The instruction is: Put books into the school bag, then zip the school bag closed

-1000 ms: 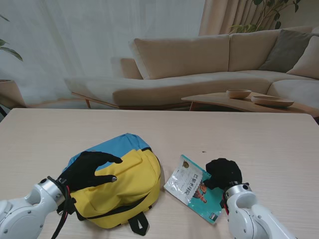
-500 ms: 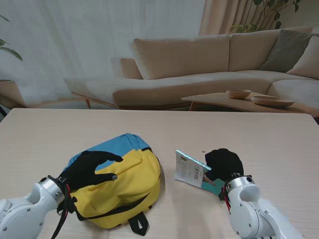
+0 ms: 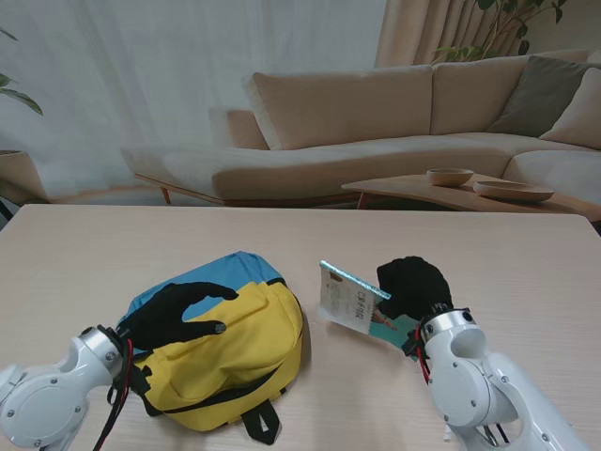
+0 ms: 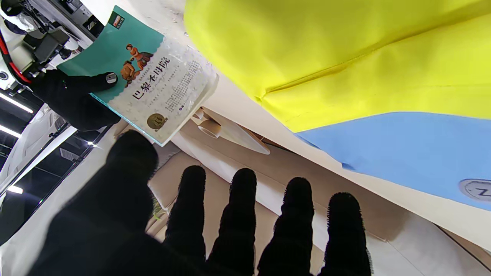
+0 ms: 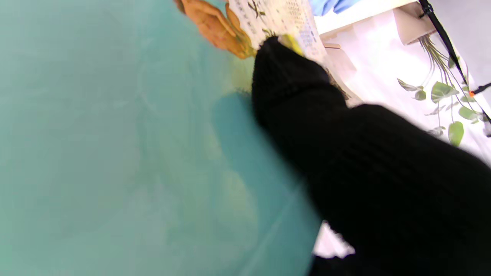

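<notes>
School bag [image 3: 221, 343]: a small backpack, yellow over most of its body with a sky-blue panel on the side farther from me, lying flat on the pale wood-grain table [image 3: 526, 263], left of centre. Black straps and a buckle show at its near edge. The left wrist view shows a round grey badge on the blue panel and a stitched seam across the yellow fabric. Whether the zip is open or closed I cannot tell.

Book [image 3: 352, 303]: a slim paperback, teal cover fading to white toward one end, bearing a cartoon picture of figures, a line of Chinese characters and a small gold seal. It is tilted up off the table, just right of the bag and apart from it, white end highest.

Right hand [image 3: 413, 291]: black-gloved, clamped on the book's teal end; in the left wrist view its thumb [image 4: 100, 80] presses on the front cover while the other fingers sit behind.

Left hand [image 3: 178, 315]: black-gloved, over the yellow top of the bag, fingers spread apart and gripping nothing; whether it touches the fabric is unclear.

Background: beige sofa [image 3: 376, 122], low wooden coffee table [image 3: 423, 195] carrying two shallow bowls [image 3: 449, 176].
</notes>
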{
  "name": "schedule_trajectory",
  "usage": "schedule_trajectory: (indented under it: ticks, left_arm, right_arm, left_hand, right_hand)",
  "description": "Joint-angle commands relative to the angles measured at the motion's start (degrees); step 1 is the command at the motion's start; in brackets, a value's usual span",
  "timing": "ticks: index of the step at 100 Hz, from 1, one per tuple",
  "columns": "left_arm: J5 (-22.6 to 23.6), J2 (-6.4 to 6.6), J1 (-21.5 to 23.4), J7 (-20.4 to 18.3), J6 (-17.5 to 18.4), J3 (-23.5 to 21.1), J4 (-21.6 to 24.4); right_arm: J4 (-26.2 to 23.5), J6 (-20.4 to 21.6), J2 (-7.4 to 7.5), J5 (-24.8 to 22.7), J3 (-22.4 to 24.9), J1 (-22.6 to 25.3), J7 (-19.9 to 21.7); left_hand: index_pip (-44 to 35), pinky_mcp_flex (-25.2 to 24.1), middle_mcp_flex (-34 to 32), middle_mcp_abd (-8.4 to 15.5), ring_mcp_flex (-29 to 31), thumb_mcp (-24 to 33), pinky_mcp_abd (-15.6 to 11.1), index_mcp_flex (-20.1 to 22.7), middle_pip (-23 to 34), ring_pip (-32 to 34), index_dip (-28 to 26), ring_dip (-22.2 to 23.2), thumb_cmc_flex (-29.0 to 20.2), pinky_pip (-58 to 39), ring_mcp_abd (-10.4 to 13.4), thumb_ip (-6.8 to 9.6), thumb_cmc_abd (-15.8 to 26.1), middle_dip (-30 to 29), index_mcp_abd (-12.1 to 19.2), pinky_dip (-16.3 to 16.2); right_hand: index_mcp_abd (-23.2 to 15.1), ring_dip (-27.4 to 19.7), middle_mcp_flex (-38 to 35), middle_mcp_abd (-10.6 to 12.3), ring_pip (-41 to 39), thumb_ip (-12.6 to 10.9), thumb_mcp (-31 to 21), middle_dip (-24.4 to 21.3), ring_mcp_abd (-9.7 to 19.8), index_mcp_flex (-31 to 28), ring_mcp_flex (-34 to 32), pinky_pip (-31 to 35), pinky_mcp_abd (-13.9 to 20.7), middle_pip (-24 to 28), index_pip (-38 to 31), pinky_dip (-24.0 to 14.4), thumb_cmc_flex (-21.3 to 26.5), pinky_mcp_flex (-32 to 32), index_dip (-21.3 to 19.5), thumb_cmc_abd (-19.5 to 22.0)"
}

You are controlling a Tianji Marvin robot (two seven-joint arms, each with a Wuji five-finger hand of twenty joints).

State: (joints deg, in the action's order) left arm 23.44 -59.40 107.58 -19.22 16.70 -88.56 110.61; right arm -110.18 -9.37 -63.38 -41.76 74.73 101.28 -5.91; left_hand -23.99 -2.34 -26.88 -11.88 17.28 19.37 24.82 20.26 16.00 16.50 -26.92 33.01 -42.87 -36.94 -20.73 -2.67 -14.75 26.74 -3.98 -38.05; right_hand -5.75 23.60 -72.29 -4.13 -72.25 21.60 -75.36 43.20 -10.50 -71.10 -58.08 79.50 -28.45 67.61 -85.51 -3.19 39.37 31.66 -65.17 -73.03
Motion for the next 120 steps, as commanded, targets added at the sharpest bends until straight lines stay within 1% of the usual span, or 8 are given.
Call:
schedule_trajectory:
  ticks: [1, 27, 46, 59, 68, 91, 106, 120]
  left_arm:
    - [0.12, -0.20, -0.14, -0.60, 0.80, 0.23, -0.28]
    - [-4.68, -0.75, -3.69, 1.22, 1.06, 3.68, -2.71]
    - [-5.99, -1.35, -8.09, 3.06, -2.23, 8.38, -4.31]
    - [-6.66, -1.80, -10.89, 4.31, -4.73, 11.40, -5.13]
    - [-5.57, -2.17, -12.13, 6.08, -5.87, 12.97, -5.45]
    - [-4.64, -2.39, -13.89, 6.84, -8.38, 15.93, -4.97]
    - [-7.09, -1.89, -15.19, 3.53, -9.65, 17.64, -4.82]
    - [-8.88, -1.39, -15.94, 0.71, -10.79, 18.71, -4.25]
  right_arm:
    - [-1.05, 0.88, -0.83, 0.11, -0.46, -0.69, 0.24]
    - [-1.96, 2.94, -1.23, 5.08, -1.58, -2.60, 0.35]
    - [-2.42, 5.97, -1.22, 10.38, -1.90, -3.80, 2.53]
    - [-2.36, 8.47, -0.95, 13.48, -2.14, -4.43, 4.74]
    - [-2.17, 10.21, -0.68, 16.14, -2.21, -4.78, 6.80]
    - [-0.98, 14.29, 0.14, 21.40, -2.61, -6.04, 11.79]
    - [-0.28, 15.85, 0.12, 21.53, -3.50, -6.68, 11.54]
    - [0.45, 15.87, -0.23, 21.51, -4.60, -7.59, 10.11]
  left_hand:
    - [-0.08, -0.75, 2.50, 1.29, -0.73, 1.57, -1.38, -2.82, -1.02, -0.98, 1.10, -1.11, 2.26, -0.38, 0.96, 0.59, -0.83, -0.90, -0.02, -0.90]
    - [0.05, -1.20, 5.37, 2.15, -2.17, 4.98, -1.79, -7.91, -1.02, -1.98, 2.32, -1.92, 6.78, 0.39, 1.47, -0.55, -4.05, -1.49, 0.33, -0.25]
    - [2.24, -1.57, 9.79, 2.86, -4.03, 8.86, -2.54, -11.83, -1.78, -3.00, 4.98, -2.48, 10.07, 1.54, 1.86, -1.59, -5.65, -2.27, -0.40, 0.06]
    - [11.46, -2.20, 14.23, 3.40, -6.35, 9.81, -3.74, -11.94, -3.00, -4.49, 10.75, -3.65, 10.71, 3.98, 2.62, -2.52, -7.00, -3.33, -1.54, 0.46]
    - [15.72, -2.49, 16.82, 3.63, -7.61, 10.42, -4.53, -12.27, -3.61, -5.21, 11.64, -4.14, 10.91, 6.13, 3.00, -2.94, -7.82, -3.85, -2.18, 0.90]
    - [16.99, -2.58, 16.70, 3.60, -7.60, 11.46, -4.79, -12.07, -4.18, -5.63, 10.70, -4.52, 10.50, 7.22, 3.29, -3.06, -8.84, -4.31, -2.50, 0.92]
    - [2.94, -0.74, 10.11, 3.49, -4.93, 14.40, -3.59, -10.03, -1.59, -4.01, 2.66, -3.48, 9.37, 6.27, 2.91, -2.59, -9.45, -2.67, -1.02, -1.02]
    - [-11.73, 2.51, -1.85, 1.90, 3.36, 16.36, -1.48, -0.84, 6.89, 4.06, -5.43, 1.94, 3.93, -5.46, 1.03, -1.83, -8.66, 3.56, -1.12, -4.90]
  right_hand:
    - [-8.19, 0.87, -4.61, 4.19, -1.72, -6.23, -14.59, -0.51, -0.01, -5.94, -2.38, 2.29, -2.07, -0.16, 0.66, 1.17, 24.87, 0.18, 2.62, 6.49]
    - [-8.12, 0.99, -4.72, 4.15, -1.75, -6.15, -14.59, -0.39, 0.00, -5.94, -2.56, 2.58, -2.12, -0.20, 0.57, 1.29, 24.87, 0.16, 2.69, 6.48]
    - [-7.86, 1.13, -4.73, 3.91, -1.70, -6.02, -14.59, -0.32, -0.25, -5.95, -2.32, 2.69, -2.15, -0.24, 0.52, 1.34, 24.90, -0.10, 2.75, 6.49]
    - [-7.85, 1.22, -4.73, 3.91, -1.74, -5.96, -14.59, -0.29, -0.20, -5.96, -2.30, 2.71, -2.13, -0.26, 0.47, 1.38, 24.87, -0.16, 2.76, 6.55]
    - [-7.78, 1.28, -4.73, 3.84, -1.73, -5.89, -14.59, -0.25, -0.29, -5.96, -2.28, 2.74, -2.19, -0.24, 0.43, 1.38, 24.88, -0.17, 2.76, 6.58]
    - [-7.70, 1.38, -4.70, 3.86, -1.68, -5.75, -14.59, -0.18, -0.29, -5.96, -2.16, 2.70, -1.91, -0.24, 0.42, 1.37, 24.86, -0.49, 2.78, 6.69]
    - [-7.70, 1.49, -4.70, 3.86, -1.68, -5.73, -14.59, -0.16, -0.24, -5.96, -2.08, 2.83, -1.87, -0.25, 0.42, 1.26, 24.83, -0.43, 2.79, 6.80]
    - [-7.70, 1.51, -4.64, 3.89, -1.63, -5.71, -14.59, -0.12, -0.25, -5.96, -2.04, 2.77, -1.95, -0.26, 0.42, 1.27, 24.86, -0.46, 2.80, 6.75]
